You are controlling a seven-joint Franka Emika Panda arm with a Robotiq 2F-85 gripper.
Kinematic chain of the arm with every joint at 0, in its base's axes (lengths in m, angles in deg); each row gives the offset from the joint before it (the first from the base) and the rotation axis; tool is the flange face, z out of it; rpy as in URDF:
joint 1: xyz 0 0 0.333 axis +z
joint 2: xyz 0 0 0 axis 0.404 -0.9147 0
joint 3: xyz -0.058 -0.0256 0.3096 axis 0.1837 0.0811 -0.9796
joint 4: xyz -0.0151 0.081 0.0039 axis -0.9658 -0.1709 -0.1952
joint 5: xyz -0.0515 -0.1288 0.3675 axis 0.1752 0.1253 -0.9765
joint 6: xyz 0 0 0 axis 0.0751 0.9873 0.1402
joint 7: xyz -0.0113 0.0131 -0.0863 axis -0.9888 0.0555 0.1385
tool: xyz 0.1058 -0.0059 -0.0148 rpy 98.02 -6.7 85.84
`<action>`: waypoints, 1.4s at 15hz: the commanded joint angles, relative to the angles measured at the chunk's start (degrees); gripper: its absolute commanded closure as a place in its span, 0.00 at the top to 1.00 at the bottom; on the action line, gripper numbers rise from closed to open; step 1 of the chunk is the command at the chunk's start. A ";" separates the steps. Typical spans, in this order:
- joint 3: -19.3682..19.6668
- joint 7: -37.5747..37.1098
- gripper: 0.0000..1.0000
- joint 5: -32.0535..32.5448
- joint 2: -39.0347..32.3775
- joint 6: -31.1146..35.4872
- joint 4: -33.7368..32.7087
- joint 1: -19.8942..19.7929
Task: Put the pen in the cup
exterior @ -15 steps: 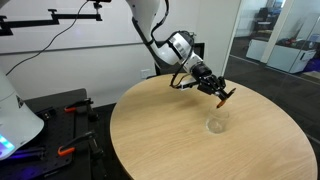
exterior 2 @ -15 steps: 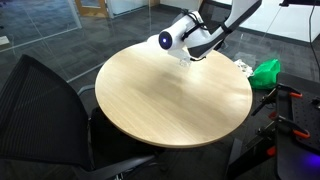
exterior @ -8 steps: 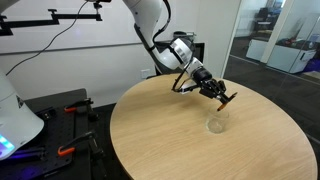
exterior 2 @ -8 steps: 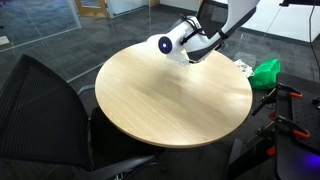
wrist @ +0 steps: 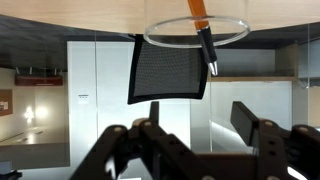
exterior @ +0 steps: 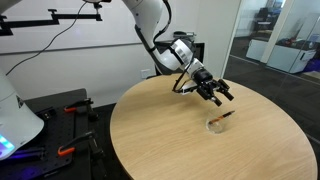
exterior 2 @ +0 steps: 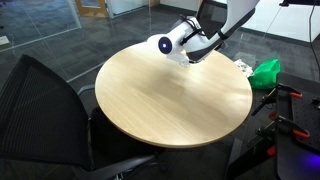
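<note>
**Status: pincer spread, pen at the cup**

1. Pincer. In an exterior view the pincer (exterior: 222, 97) hangs above the round light-wood surface (exterior: 160, 140), angled downward at the end of the white and black arm (exterior: 165, 45). Its jaws are spread apart and grasp nothing. The wrist view confirms this: the pincer (wrist: 190, 135) shows two dark fingers (wrist: 258, 128) set well apart, with an unobstructed gap between them.

2. Pen. The pen (exterior: 225, 117) is apart from the pincer, below it and at the cup (exterior: 214, 125). It sits tilted, with one end raised past the rim. In the wrist view the pen (wrist: 203, 30) crosses the ring of the transparent cup (wrist: 160, 38). Its orange-red section points toward the surface (wrist: 60, 8) and its dark end projects beyond the rim toward the camera. Whether the pen rests settled in the cup cannot be told.

3. Cup. The cup stands upright on the surface, near the side closest to the glass partition (exterior: 275, 35).

4. Surroundings. In an exterior view the arm (exterior 2: 180, 42) reaches over the far edge of the surface (exterior 2: 170, 95); pincer, pen and cup cannot be made out there. A black mesh chair (exterior 2: 50, 105) stands just beside the surface, and a green object (exterior 2: 266, 71) lies off its far side. A dark mesh panel (wrist: 168, 68) fills the centre of the wrist view.
</note>
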 commanded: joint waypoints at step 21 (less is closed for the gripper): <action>-2.22 -4.33 1.00 -0.47 18.36 -1.87 14.32 -0.85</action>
